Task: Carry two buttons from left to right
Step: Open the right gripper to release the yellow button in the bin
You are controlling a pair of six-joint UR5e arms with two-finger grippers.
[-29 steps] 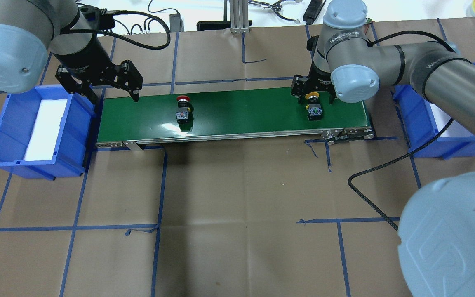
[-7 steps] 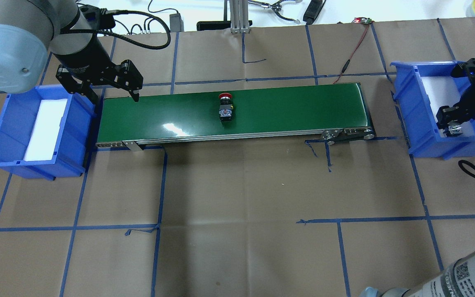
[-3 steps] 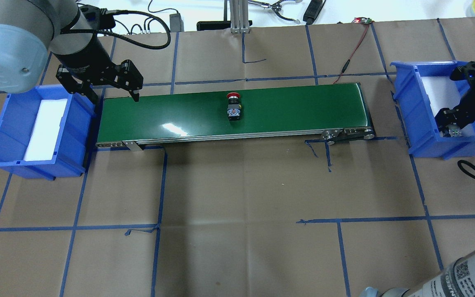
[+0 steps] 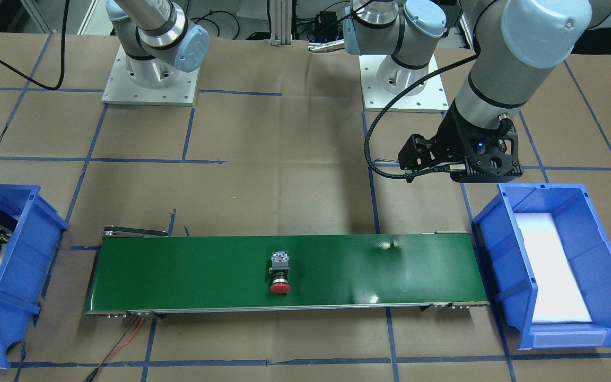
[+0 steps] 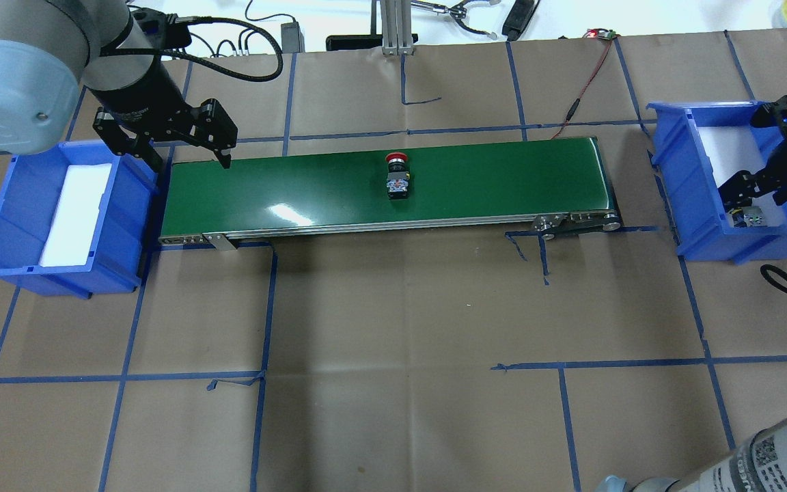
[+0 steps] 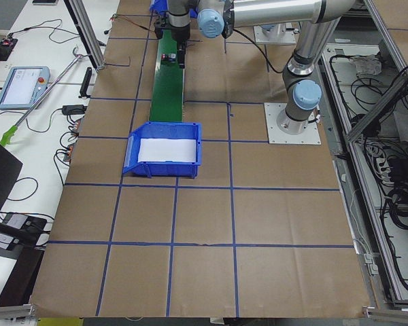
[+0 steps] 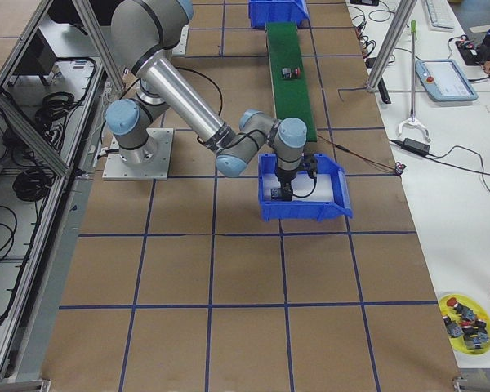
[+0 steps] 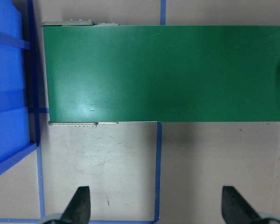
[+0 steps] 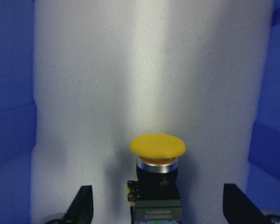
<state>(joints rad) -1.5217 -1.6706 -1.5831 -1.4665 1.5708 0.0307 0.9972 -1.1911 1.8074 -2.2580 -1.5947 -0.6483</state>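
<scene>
Brown-papered table (image 5: 393,342), green belt (image 5: 298,184) across it. We note red button (image 5: 398,176) lying mid-belt. Yellow button (image 9: 157,154) on white foam in right bin (image 5: 670,171), between spread fingers of right gripper (image 9: 157,186), just released. Left gripper (image 8: 156,189) spread wide near belt's left end.

Overhead and front cams looked down from opposite sides of the table (image 5: 393,342), both catching the green belt (image 5: 503,178). Side cams sat far off at the ends; wrist cams close, pointing down.
</scene>
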